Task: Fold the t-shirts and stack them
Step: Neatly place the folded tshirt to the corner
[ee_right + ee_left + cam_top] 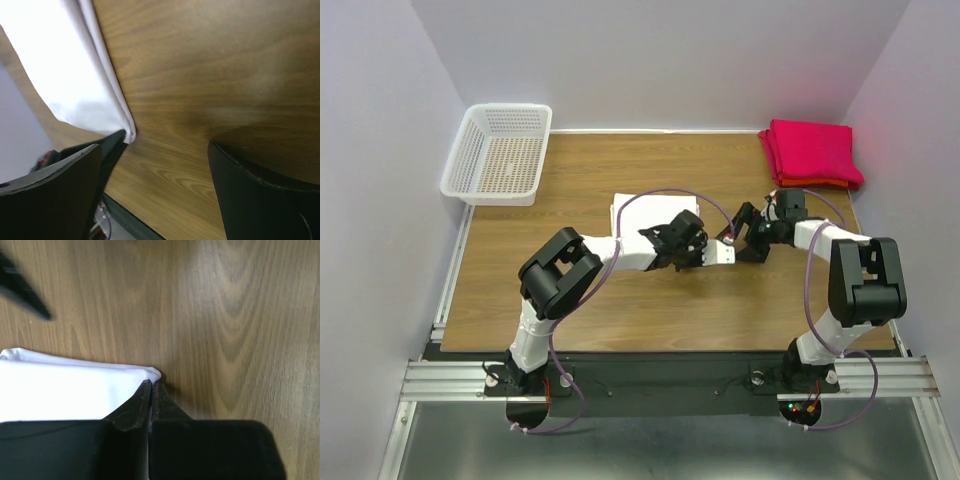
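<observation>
Now, left pincer (151,385) nipping white t-shirt (60,390) corner, right pincer (155,150) — agape

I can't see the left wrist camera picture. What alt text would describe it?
Two black fingers pinch together at the corner of a folded white t-shirt lying on a wooden table. A dark tip of something else pokes in at upper left.

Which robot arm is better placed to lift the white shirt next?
Probably the left. The left gripper is pinched shut on the corner of the white t-shirt. The right gripper hangs open beside that corner, holding nothing, so it would have to grab first.
</observation>
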Controlling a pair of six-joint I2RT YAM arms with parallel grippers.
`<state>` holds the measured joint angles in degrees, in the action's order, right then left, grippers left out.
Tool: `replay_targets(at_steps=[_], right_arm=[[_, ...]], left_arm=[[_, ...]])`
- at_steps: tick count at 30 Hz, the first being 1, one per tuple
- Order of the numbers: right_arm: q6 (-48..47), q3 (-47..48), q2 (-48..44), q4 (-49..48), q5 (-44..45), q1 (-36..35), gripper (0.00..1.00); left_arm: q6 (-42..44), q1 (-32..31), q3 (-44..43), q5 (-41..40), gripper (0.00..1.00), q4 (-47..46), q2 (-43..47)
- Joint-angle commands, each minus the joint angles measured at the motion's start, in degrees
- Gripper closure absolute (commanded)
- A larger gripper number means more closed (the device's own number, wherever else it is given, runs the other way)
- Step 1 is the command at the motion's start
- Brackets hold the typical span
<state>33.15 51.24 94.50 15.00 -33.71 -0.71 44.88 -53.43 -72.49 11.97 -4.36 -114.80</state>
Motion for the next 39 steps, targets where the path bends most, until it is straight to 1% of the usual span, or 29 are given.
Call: replay_targets(at_steps=[1,4,7,8,11,17,24,28,33,34,36,37,39], right_arm=[[8.7,-5.4,-1.5,-14.3,-3.8,0.4,0.09],[13.0,-6.8,-0.4,-21.1,-3.7,0.3,0.11],[17.2,-7.1,0.4,-26.9,-2.9,0.0,0.13],[18.3,-7.7,0.7,-30.5,-2.6,-0.4,0.14],[21.3,-8.0,2.4,-34.3,-2.7,-1.5,0.16],[22.9,-6.9,5.3,-34.8,-0.3,-4.4,0.20],[26.3,-5.8,7.4,-36.4,2.2,-8.6,0.21],[27.5,-3.1,10.8,-36.7,3.7,-9.7,0.25],[26.5,0.5,13.8,-36.9,10.3,-10.4,0.34],[26.4,1.0,14.3,-36.9,11.1,-10.5,0.37],[26.2,2.2,16.1,-37.2,12.6,-10.7,0.39],[26.0,2.5,16.9,-37.6,13.6,-10.8,0.42],[24.6,3.6,18.3,-38.6,15.7,-11.2,0.46]], left_arm=[[-8.3,3.1,-4.7,6.9,1.00,0.1,1.9],[-10.6,4.1,-5.5,9.9,1.00,0.3,2.7],[-11.4,4.4,-6.1,10.4,1.00,0.7,3.1],[-11.6,4.5,-6.3,10.8,1.00,0.8,3.1],[-12.5,4.6,-7.4,10.9,1.00,0.9,2.9],[-16.1,5.4,-9.3,12.8,1.00,1.3,3.0],[-16.2,5.4,-11.6,13.4,1.00,2.6,2.5],[-16.8,5.5,-12.2,13.5,1.00,2.7,2.0],[-19.0,5.9,-13.9,14.3,1.00,2.5,0.6],[-19.3,6.1,-14.2,14.4,1.00,2.5,0.5],[-19.7,6.1,-14.6,14.5,1.00,2.6,0.1],[-20.1,6.2,-15.0,14.5,1.00,2.6,-0.5],[-21.6,6.7,-16.0,16.0,1.00,3.1,-1.4]])
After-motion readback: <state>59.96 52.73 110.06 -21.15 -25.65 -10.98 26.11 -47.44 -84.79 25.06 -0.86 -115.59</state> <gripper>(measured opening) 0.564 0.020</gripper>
